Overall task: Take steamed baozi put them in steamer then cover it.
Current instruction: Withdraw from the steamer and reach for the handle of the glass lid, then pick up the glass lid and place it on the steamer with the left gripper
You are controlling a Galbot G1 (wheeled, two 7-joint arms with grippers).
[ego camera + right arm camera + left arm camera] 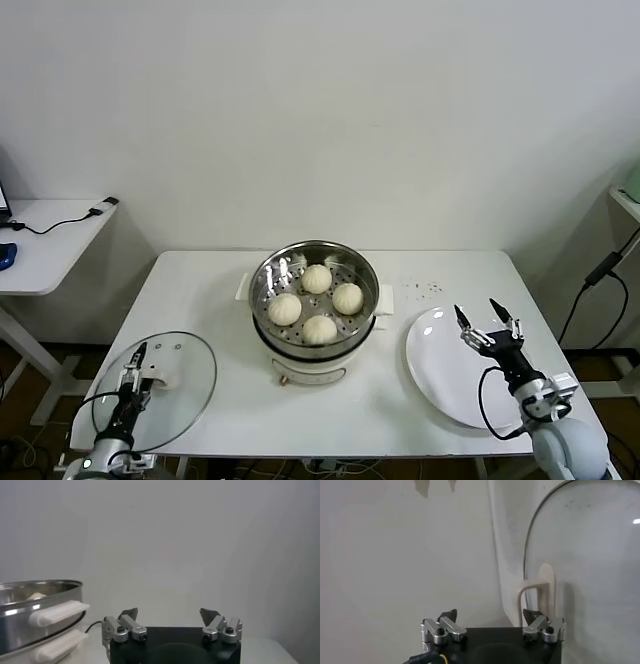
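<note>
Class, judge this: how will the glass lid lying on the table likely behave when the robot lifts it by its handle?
The lid looks like clear glass, so probably rigid, breakable and heavy for its thinness. Its white handle sits mid-lid, so it should hang roughly level. The left gripper, open beside the handle, may slip on that smooth bar.

Four baozi [317,304], one steamer [315,345], one cover [190,378], one plate [440,375].

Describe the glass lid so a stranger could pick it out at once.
Start at the white table with the steel steamer in its middle. On the table's front left corner lies the lid, by the left pincer. Unlike the solid white plate on the right, it is see-through, with a white handle.
</note>
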